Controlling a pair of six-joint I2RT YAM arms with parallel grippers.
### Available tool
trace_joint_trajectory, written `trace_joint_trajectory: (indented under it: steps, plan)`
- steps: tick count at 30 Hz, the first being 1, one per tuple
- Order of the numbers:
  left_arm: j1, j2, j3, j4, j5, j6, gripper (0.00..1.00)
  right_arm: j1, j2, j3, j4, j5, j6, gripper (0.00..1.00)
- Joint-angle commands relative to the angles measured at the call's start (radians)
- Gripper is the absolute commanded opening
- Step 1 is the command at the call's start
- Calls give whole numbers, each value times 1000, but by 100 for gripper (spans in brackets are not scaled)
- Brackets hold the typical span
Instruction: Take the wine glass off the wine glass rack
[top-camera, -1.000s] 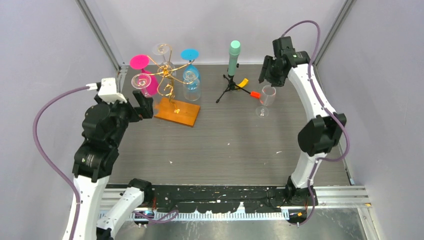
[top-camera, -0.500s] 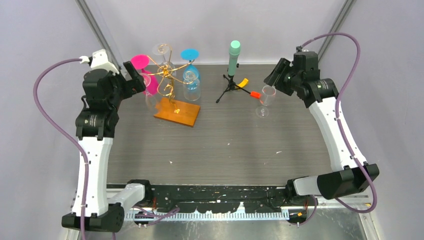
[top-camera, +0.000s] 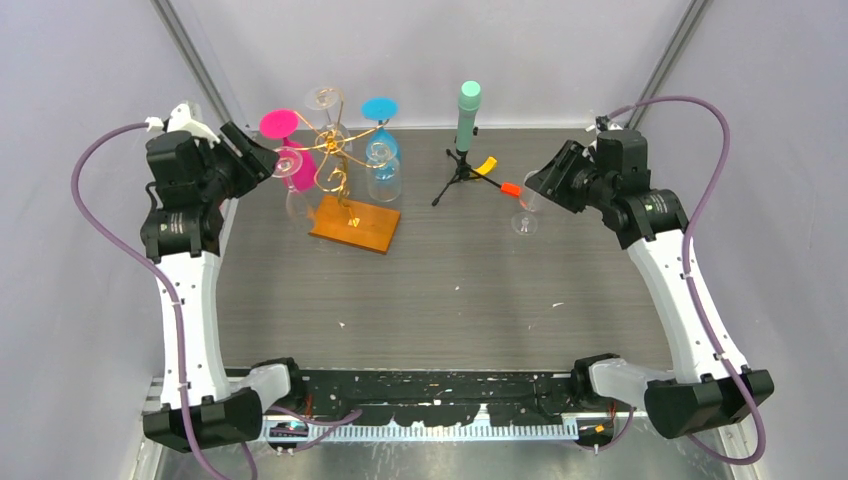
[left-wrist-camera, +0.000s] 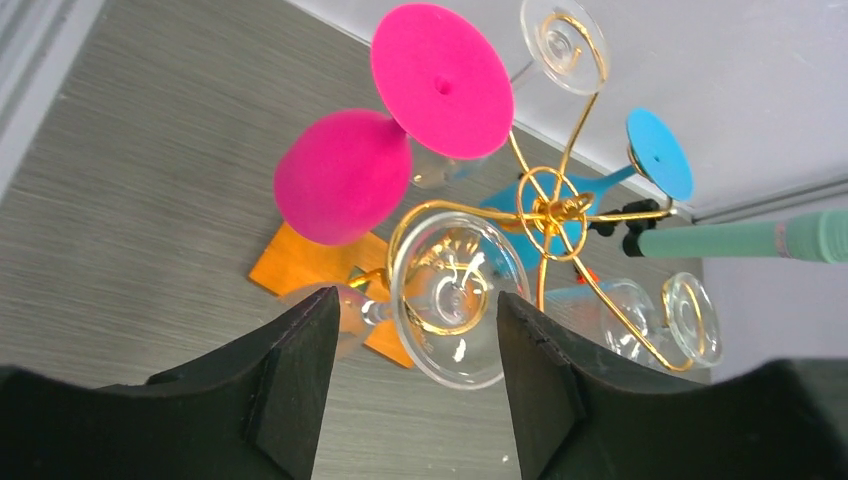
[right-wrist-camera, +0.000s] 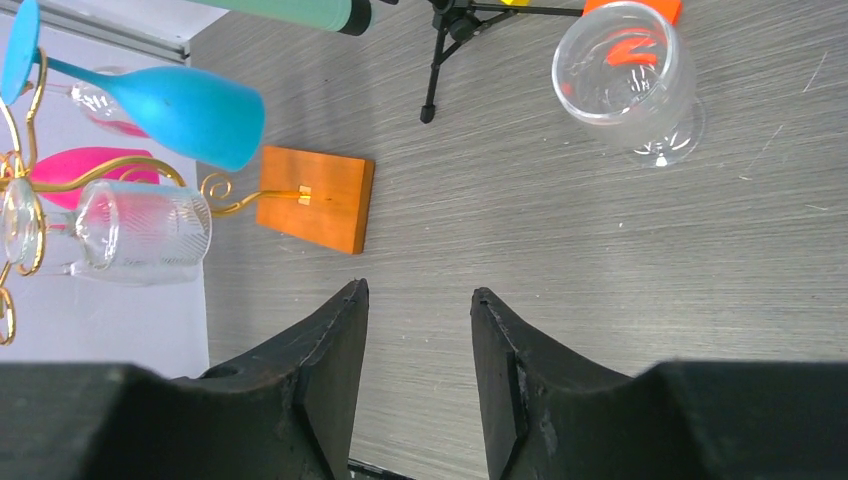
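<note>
Left wrist view showed the clear wine glass (left-wrist-camera: 452, 318) hanging bowl-down on the gold wine glass rack (left-wrist-camera: 545, 200), far left on the table. The left fingers (left-wrist-camera: 300, 380) stood parted either side of its foot (the right fingers (right-wrist-camera: 330, 370), parted and empty, were well apart).

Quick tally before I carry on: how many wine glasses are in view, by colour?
Clear wine glasses: 4 (three hanging on the wine glass rack, one standing on the table)
Pink wine glass: 1
Blue wine glass: 1
Total: 6
</note>
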Motion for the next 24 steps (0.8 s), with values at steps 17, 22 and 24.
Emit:
trace_joint_trajectory:
  steps: [17,22,24]
  plan:
    - [29,-41,-108,83,102,-142,19,-1,-64,-40,75,-36,41,45]
    - [29,-68,-107,93,113,-193,0,-1,-73,-48,79,-30,45,44]
    - [29,-71,-115,132,154,-244,0,0,-73,-50,85,-28,49,44]
